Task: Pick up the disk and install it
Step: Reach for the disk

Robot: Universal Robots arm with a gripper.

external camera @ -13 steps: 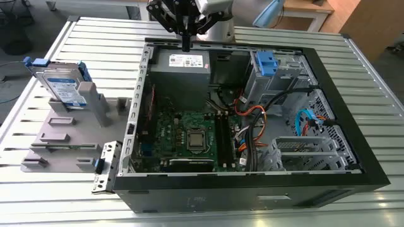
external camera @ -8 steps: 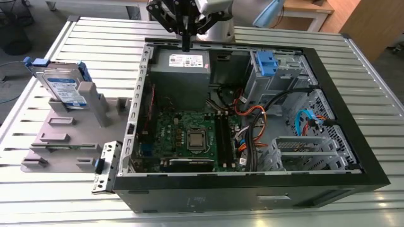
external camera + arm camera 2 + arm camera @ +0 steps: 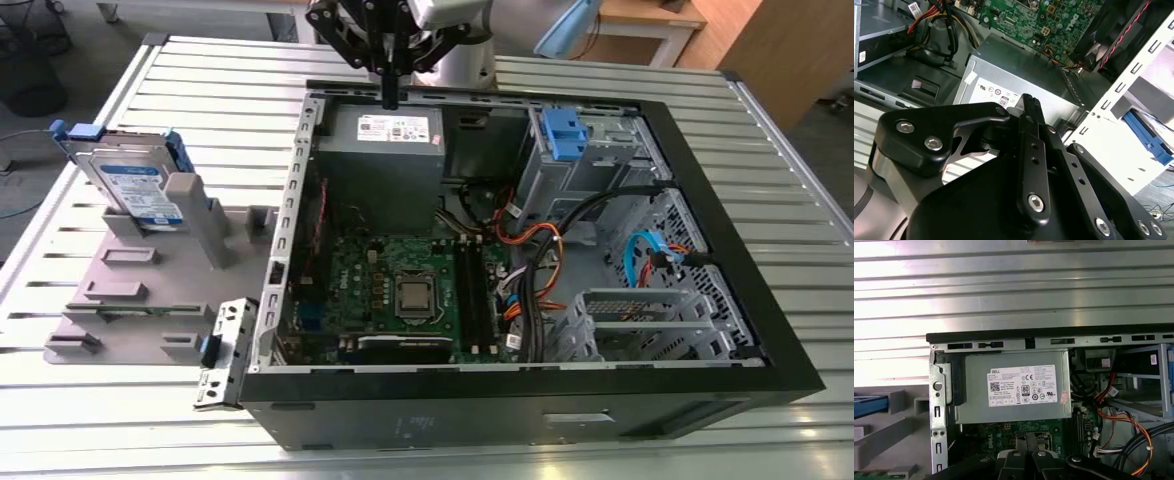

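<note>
We see the slatted metal table [image 3: 94,420] carrying everything, with bare slats around the scene on the exterior view's left, right and far sides. On it lies one black computer case [image 3: 534,378], on its side with the interior open upward and its rim forming a raised border all round. One arm [image 3: 447,20] reaches in from the far side of the table and points its gripper [image 3: 390,98] straight down over the case's far rim. There it sits just above the one grey power supply box [image 3: 380,150] with its white sticker. In both wrist views that box [image 3: 1014,390] lies right beneath the black fingers [image 3: 1029,107]. They look pressed together, and we see nothing between them. Outside the case, on the exterior view's left, stands one grey slotted stand [image 3: 134,290], just beside the case wall. The disk [image 3: 134,188] stands on edge in the far end of that stand. It is tilted a little, with its labelled face showing and its blue frame rising clear of the stand's uprights. It is well apart from the gripper, with the case's wall between them. Inside the case we count one green motherboard [image 3: 400,280] on the floor. One blue bracket [image 3: 563,135] sits in the metal cage at the far corner, on the exterior view's right.
</note>
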